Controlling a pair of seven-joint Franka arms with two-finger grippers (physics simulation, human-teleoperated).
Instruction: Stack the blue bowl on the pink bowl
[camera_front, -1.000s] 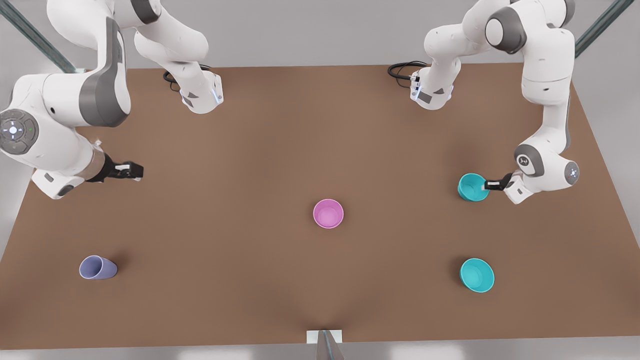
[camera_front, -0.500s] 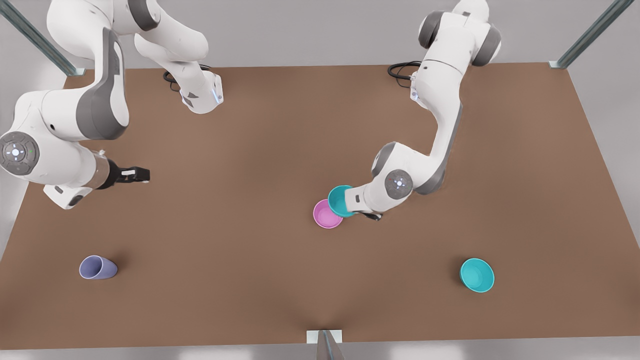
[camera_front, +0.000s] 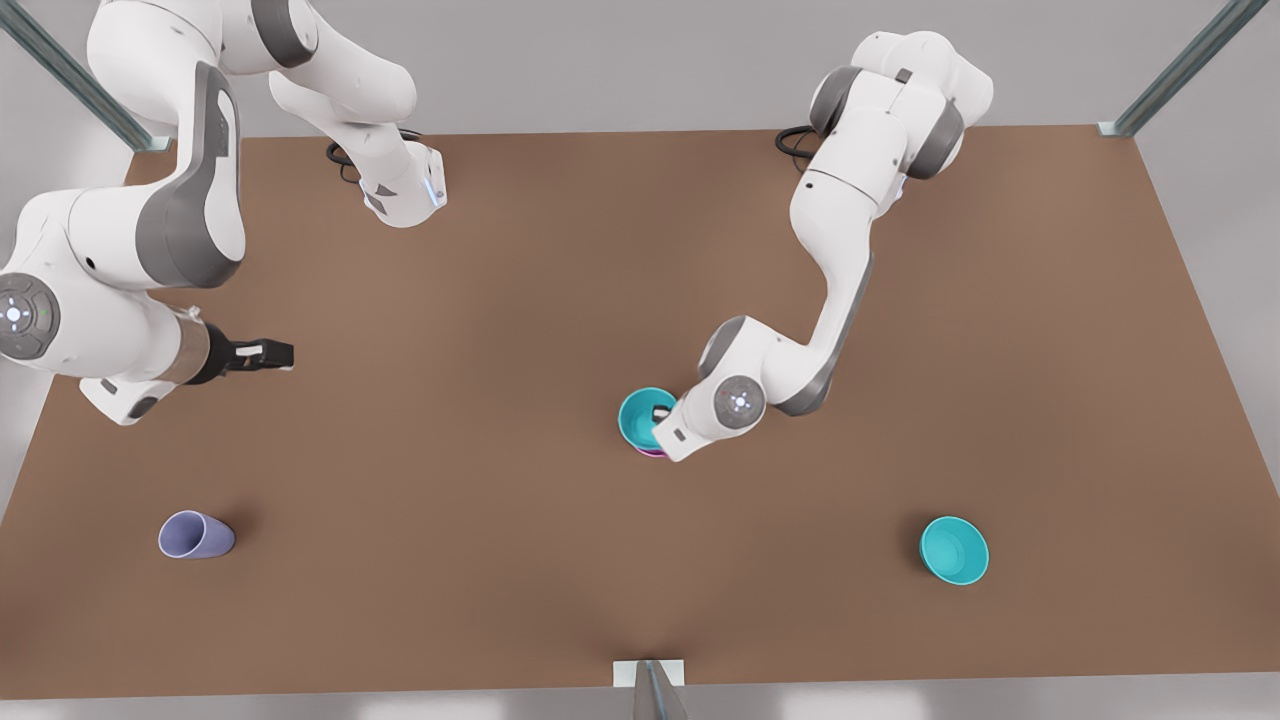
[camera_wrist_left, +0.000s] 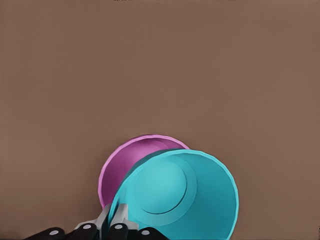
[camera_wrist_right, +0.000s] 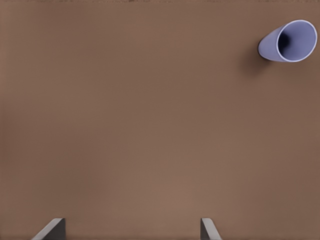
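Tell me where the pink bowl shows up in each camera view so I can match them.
Front view: the pink bowl is near the table's middle, just a sliver under the blue bowl.
Left wrist view: the pink bowl peeks out from behind the blue bowl, which the left claw pinches by its rim.
Right wrist view: not in it.
Shared landmark: the blue bowl covering it.

Place: sim'd robot lab bench.
Surface: bare brown tabletop, plain grey surround.
Frame: metal struts at tabletop's far corners.
Robots: 2 white arms, bases bolted at tabletop's far edge.
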